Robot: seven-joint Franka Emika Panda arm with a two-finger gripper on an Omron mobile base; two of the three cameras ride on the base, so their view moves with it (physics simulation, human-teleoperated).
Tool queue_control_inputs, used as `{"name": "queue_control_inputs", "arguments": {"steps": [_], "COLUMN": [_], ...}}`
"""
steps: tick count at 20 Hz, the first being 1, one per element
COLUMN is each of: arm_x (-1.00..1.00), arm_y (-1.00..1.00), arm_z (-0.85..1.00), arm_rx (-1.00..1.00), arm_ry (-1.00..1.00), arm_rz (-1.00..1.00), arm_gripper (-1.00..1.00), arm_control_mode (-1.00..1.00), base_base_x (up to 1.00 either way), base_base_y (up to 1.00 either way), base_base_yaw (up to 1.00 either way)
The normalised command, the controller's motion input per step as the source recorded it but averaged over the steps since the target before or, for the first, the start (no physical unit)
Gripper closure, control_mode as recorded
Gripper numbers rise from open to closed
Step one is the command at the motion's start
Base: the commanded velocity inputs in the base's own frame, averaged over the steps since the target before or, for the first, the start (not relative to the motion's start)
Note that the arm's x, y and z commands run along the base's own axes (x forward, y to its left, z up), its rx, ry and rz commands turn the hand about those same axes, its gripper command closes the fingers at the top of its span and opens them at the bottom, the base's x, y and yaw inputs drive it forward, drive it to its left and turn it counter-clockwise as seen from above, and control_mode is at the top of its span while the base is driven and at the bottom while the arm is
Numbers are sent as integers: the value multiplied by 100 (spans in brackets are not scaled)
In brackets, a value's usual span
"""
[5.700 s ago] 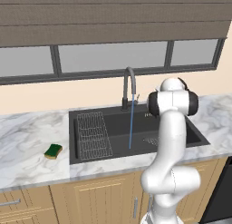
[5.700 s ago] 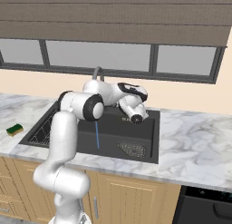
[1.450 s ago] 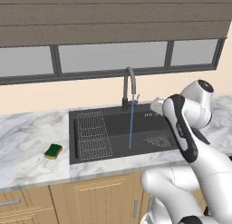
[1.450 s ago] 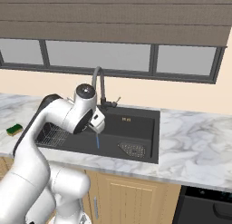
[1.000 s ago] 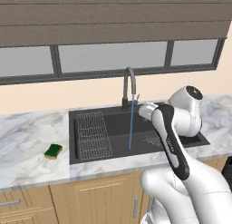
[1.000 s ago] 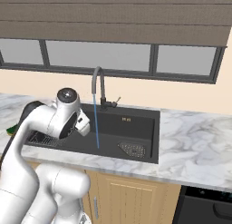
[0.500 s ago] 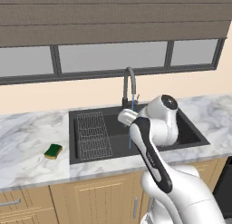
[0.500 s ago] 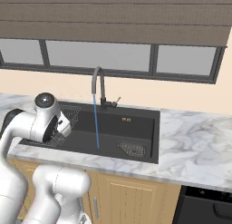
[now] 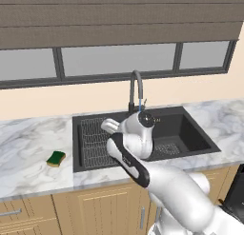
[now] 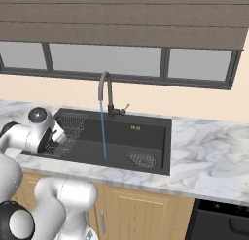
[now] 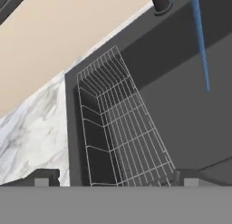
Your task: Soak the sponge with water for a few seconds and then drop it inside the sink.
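Note:
The sponge point(image 9: 56, 158), green on top with a yellow edge, lies on the marble counter left of the sink point(image 9: 187, 130). My gripper point(image 11: 115, 179) hangs open and holds nothing. It is over the wire rack point(image 11: 121, 128) in the left part of the sink point(image 10: 141, 136), well to the right of the sponge. A thin blue stream of water point(image 10: 102, 129) falls from the dark gooseneck faucet point(image 10: 104, 87) into the basin. In the hand view the water point(image 11: 200, 46) runs at the upper right. My arm covers most of the stream in the left base view.
A mesh drain point(image 10: 142, 160) sits in the right half of the basin. Marble counter point(image 10: 209, 151) runs on both sides of the sink. A beige wall and a window with a blind stand behind the faucet point(image 9: 135, 89). Wooden cabinets are below.
My arm has swung left across the sink, from its right side to over the wire rack. The jaws stayed open. The sponge has not moved and the water keeps running.

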Motion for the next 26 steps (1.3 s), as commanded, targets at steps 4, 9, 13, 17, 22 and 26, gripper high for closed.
{"name": "queue_control_inputs", "arguments": {"steps": [4, 9, 13, 17, 22, 26], "arm_x": [100, 95, 44, 31, 1, 11], "arm_y": [33, 15, 14, 19, 34, 37], "arm_z": [-11, 2, 19, 32, 81, 78], "arm_rx": [0, -4, -9, -13, -12, -9], "arm_ry": [6, 14, 24, 26, 19, 12], "arm_rz": [0, 0, 2, 5, 7, 6], "arm_gripper": [-100, -100, -100, -100, -100, -100], "arm_control_mode": [-100, -100, -100, -100, -100, -100], "base_base_x": [0, 0, 0, 0, 0, 0], "base_base_y": [0, 0, 0, 0, 0, 0], "base_base_yaw": [0, 0, 0, 0, 0, 0]}}
